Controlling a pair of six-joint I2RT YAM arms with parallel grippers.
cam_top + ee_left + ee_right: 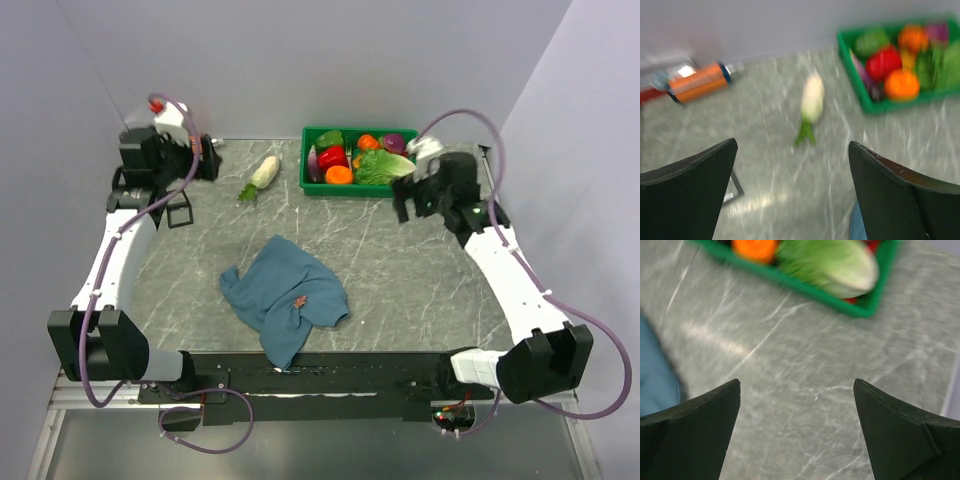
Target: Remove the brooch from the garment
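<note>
The teal-blue garment (285, 295) lies crumpled on the table's near middle. The tiny reddish-brown brooch (299, 301) sits on its lower middle. A sliver of the garment shows at the bottom of the left wrist view (856, 227) and at the left edge of the right wrist view (655, 375). My left gripper (202, 156) is open and empty at the far left, well away from the garment. My right gripper (408, 208) is open and empty at the far right, near the bin. The brooch is out of both wrist views.
A green bin (310, 185) of toy vegetables stands at the back, also in the left wrist view (875, 102) and right wrist view (860, 307). A white radish (263, 173) lies left of it. An orange cylinder (699, 82) lies by the back wall.
</note>
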